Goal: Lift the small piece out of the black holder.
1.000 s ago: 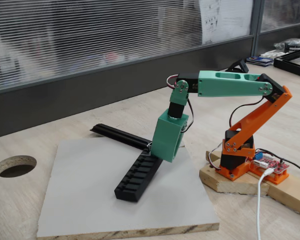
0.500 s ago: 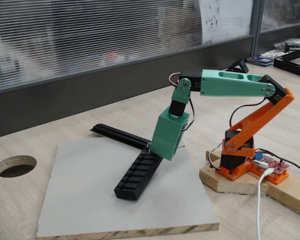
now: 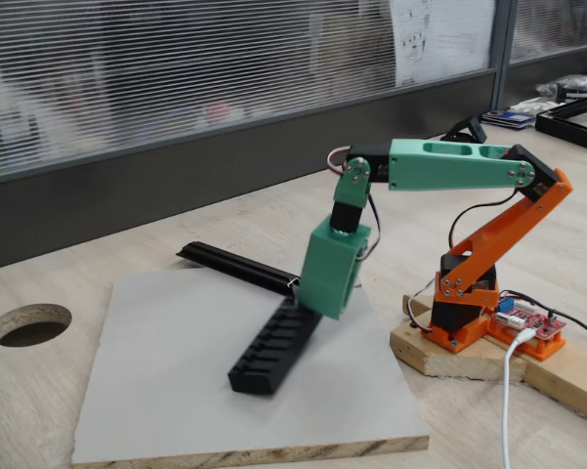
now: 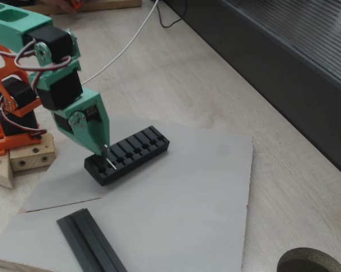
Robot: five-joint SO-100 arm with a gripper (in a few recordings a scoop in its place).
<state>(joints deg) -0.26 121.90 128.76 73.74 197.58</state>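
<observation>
Now: green two-finger gripper [image 4: 105,153] closed on tiny silver-grey bent metal piece [image 4: 109,161], just above end slot of black slotted plastic holder block [image 4: 137,148]; holder flat on grey board [image 4: 187,198], long black rail [image 4: 91,241] nearby.

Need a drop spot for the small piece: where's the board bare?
Bare: grey board between black holder and the table's round hole. Crowded: holder's end under the claw, and toward the black rail.
</observation>
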